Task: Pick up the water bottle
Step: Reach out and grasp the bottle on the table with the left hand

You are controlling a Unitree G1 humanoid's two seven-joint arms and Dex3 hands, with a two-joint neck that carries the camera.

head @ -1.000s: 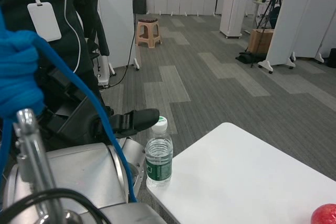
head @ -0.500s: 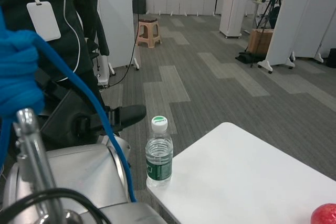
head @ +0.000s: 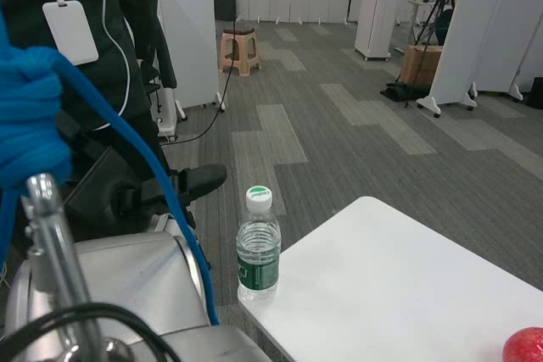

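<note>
The water bottle (head: 258, 246) stands upright at the near corner of the white table (head: 399, 286), cap on, nothing touching it. Your left hand (head: 174, 188) sits up and to its left, apart from it, dark fingers (head: 204, 179) stretched toward the cap and holding nothing. You're at the approach: next, bring those fingers down around the body. The green label and cap print are too small to read. The right hand is out of view.

The single head view is looking forward and down from the robot's head. It is taking in the white table (head: 399, 286) close below and the room's floor stretching beyond.
</note>
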